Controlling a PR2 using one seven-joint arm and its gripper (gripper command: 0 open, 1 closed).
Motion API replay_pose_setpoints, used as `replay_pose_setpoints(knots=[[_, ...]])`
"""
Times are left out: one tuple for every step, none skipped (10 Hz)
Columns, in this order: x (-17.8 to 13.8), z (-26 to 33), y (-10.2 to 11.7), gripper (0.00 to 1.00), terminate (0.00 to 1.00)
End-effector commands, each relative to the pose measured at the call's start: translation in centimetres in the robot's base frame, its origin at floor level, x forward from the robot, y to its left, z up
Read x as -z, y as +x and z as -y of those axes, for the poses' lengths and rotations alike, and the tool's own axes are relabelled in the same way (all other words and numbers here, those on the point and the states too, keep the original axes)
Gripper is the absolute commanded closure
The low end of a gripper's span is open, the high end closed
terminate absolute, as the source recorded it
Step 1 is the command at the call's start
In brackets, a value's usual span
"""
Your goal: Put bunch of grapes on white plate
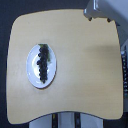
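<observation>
Left half of scene: oval glossy white plate [41, 66] with a raised rim sits on the left part of the surface, a little in from its left edge. The long narrow bunch of dark purple-black grapes [43, 62] lies inside it, running lengthwise from the far rim toward the near rim, green stem end at the far end. Looks fully carried by the plate, nothing visibly overhanging onto the wood, though the picture is too coarse to be sure at the rim.

Judgement: placement looks done. What remains is keeping the arm clear: retreat up and away, no sweep across the plate, since a round-fruited cluster could roll or drag off the glossy dish if nudged.

Centre and right: rounded light wooden surface [85, 65], with nothing else seen on it. Dark floor surrounds it; pale strips show at the near edge, unclear what.

Far right corner: grey end effector [98, 11] partly cropped at the frame's top, well apart from the plate, holding nothing visible. Its fingers look spread apart.
</observation>
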Motion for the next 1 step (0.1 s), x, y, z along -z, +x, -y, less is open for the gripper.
replay_pose_setpoints(knots=[[0.64,5.37,1.1,0.0,1.0]])
